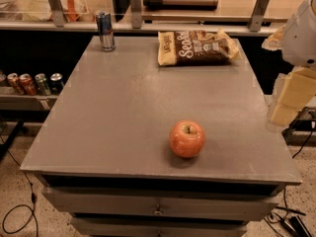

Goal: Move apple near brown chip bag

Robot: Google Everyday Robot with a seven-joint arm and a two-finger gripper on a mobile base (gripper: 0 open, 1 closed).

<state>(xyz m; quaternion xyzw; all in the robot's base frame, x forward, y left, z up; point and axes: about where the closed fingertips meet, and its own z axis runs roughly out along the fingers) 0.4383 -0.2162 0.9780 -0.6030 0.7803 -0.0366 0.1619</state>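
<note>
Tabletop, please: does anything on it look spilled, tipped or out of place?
Nothing stands out. The apple sits whole near the front, the brown chip bag lies flat at the back, the can stands upright back left. The gripper shows at right.

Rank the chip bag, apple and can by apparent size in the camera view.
1. chip bag
2. apple
3. can, though the apple sits nearer the camera, so these two are unsure.
The pincer hangs beyond the table's right edge.
</note>
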